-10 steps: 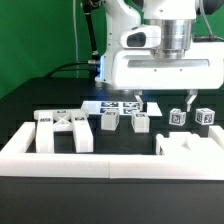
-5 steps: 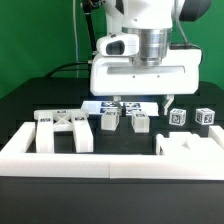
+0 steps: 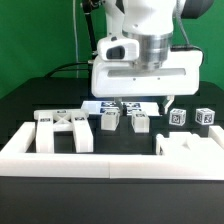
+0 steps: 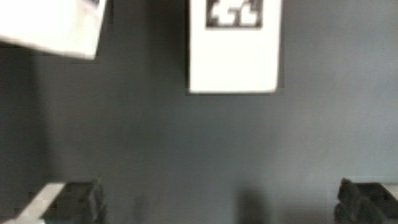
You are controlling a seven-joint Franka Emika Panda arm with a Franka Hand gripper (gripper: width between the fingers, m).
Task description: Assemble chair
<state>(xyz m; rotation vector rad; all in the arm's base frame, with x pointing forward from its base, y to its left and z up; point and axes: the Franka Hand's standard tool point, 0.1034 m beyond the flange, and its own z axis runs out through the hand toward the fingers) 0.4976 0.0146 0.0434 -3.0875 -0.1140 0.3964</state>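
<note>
The chair lies in loose white tagged parts on the black table. A cross-braced frame [image 3: 62, 129] sits at the exterior view's left, with two short posts [image 3: 110, 121] [image 3: 140, 123] beside it. Two small cubes [image 3: 179, 117] [image 3: 206, 116] and a flat panel piece [image 3: 186, 146] are at the right. My gripper [image 3: 142, 104] hangs open just behind the two posts, holding nothing. In the wrist view the gripper [image 4: 221, 205] shows both fingertips [image 4: 71, 200] wide apart over bare table. A tagged white post [image 4: 235, 45] lies beyond them, apart from the fingers, and another white part [image 4: 54, 25] shows at a corner.
The marker board [image 3: 105, 104] lies flat under and behind the gripper. A long low white border wall [image 3: 100, 160] runs along the front of the table, in front of the parts. A green backdrop and cables stand behind the arm.
The gripper has moved toward the exterior view's left and slightly lower, from above the cubes' side to behind the two posts. It stays open. No part has moved.
</note>
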